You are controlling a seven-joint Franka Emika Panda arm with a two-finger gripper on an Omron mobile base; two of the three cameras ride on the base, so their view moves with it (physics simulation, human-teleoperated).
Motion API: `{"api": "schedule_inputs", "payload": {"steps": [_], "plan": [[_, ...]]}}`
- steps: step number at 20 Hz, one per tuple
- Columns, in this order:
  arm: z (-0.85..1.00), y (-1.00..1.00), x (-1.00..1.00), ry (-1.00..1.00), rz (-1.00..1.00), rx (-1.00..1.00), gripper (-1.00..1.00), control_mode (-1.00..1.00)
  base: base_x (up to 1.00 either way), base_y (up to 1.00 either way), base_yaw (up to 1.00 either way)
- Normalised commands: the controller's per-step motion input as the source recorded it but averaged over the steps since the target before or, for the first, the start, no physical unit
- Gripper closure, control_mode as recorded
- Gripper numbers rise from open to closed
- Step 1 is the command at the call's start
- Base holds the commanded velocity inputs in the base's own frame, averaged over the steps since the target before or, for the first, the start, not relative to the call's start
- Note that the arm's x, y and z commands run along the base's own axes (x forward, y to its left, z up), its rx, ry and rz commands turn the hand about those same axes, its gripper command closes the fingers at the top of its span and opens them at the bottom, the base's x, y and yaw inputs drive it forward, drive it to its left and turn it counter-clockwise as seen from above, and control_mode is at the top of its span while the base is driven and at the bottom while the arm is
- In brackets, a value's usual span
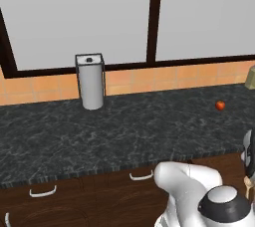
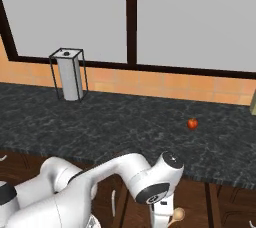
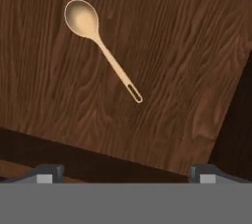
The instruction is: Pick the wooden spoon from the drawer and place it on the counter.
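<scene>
Item: wooden spoon [image 3: 101,46], upper left of hand view, flat on drawer floor [image 3: 162,70], bowl uppermost, handle slanting toward centre. Gripper [image 3: 126,171]: spread wide, empty, poised above. Advice: centre over mid-handle, turn fingers across it, descend straight, then close.

Matt wooden spoon [image 3: 101,48] on grained wood drawer floor [image 3: 172,46] — veined stone counter [image 1: 124,136].
</scene>
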Motion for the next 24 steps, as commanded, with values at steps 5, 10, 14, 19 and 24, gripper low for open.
{"api": "schedule_inputs", "payload": {"steps": [5, 10, 14, 19, 24], "plan": [[-0.51, -0.26, 0.49, 0.14, 0.24, 0.07, -1.00, -1.00, 0.00, 0.00, 0.00], [-0.57, -0.27, 0.14, 0.05, 0.18, 0.08, -1.00, -1.00, 0.00, 0.00, 0.00], [-0.57, -0.36, 0.00, 0.02, 0.08, 0.00, -1.00, -1.00, 0.00, 0.00, 0.00], [-0.46, 0.00, 0.17, 0.01, 0.02, -0.01, -1.00, -1.00, 0.00, 0.00, 0.00], [-0.65, -0.33, 0.02, 0.00, 0.03, -0.05, -1.00, -1.00, 0.00, 0.00, 0.00]]}}
